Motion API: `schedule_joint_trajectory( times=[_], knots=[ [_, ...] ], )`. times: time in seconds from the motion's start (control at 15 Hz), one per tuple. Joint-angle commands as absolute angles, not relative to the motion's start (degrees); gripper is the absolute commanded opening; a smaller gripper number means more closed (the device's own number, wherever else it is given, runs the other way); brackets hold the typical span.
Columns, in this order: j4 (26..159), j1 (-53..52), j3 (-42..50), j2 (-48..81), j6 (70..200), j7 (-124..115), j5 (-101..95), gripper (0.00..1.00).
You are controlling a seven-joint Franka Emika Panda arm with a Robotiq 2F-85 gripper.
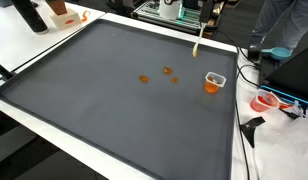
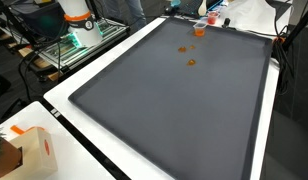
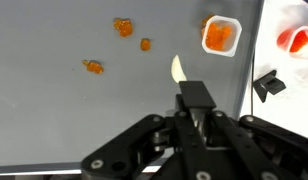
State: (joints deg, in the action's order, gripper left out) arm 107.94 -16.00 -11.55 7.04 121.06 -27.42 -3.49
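**Spoon pinched above the grey mat**

The grey mat [image 1: 114,110], bordered in white, spreads wide beneath me. My gripper [image 3: 194,100] is clenched on the handle of a pale spoon [image 3: 178,68], whose bowl points out ahead of my fingers. In an exterior view the spoon [image 1: 199,42] hangs over the mat's far side. Near its tip stands a small clear cup [image 3: 221,35] with orange pieces inside. Three loose orange bits [image 3: 123,27] lie scattered on the mat beside the cup.

hand [image 3: 191,97] | fingers pinched together, no gap showing | held aloft | pointing down
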Motion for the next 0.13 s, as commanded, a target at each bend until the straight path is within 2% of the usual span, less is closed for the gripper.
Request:
schedule_joint_trajectory(
  times=[0.0, 0.07],
  knots=[
    [107.7, -15.9, -11.7, 7.1, 120.9, -27.5, -3.5, 0.13],
    [107.7, -15.9, -11.7, 7.1, 120.9, -27.5, -3.5, 0.13]
  ],
)
